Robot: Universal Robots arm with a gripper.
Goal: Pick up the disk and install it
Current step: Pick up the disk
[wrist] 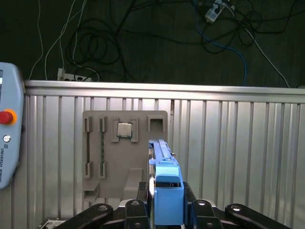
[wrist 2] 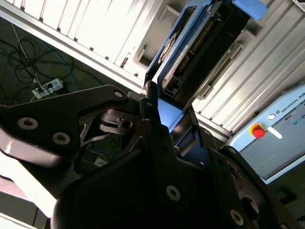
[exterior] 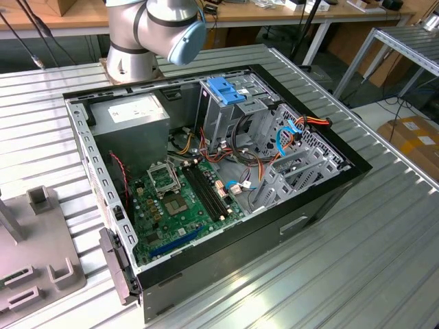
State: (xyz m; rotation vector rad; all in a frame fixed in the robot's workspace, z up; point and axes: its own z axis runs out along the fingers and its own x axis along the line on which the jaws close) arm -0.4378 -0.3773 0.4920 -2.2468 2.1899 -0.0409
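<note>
Soft, even light filled the exterior view, and the ribbed silver metal tabletop [exterior: 357, 260] gleamed. In the second wrist view it burned out to white glare, while the black gripper [wrist 2: 167, 107] sat in shadow. In the first wrist view the dark cable-strewn floor [wrist: 143, 43] lay dim, and the blue-framed grey metal disk [wrist: 167, 191] caught bright light.

An open computer case [exterior: 226, 257] lies on the ribbed metal table [exterior: 357, 274], the robot arm [exterior: 151, 27] beyond it.

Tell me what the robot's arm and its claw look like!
The arm is a fat, shiny silver-grey tube with round joints, and one joint wears a light blue cap. The gripper is black, built from flat angular plates and bars held together by small silver screws. Its fingers are slim and black.
</note>
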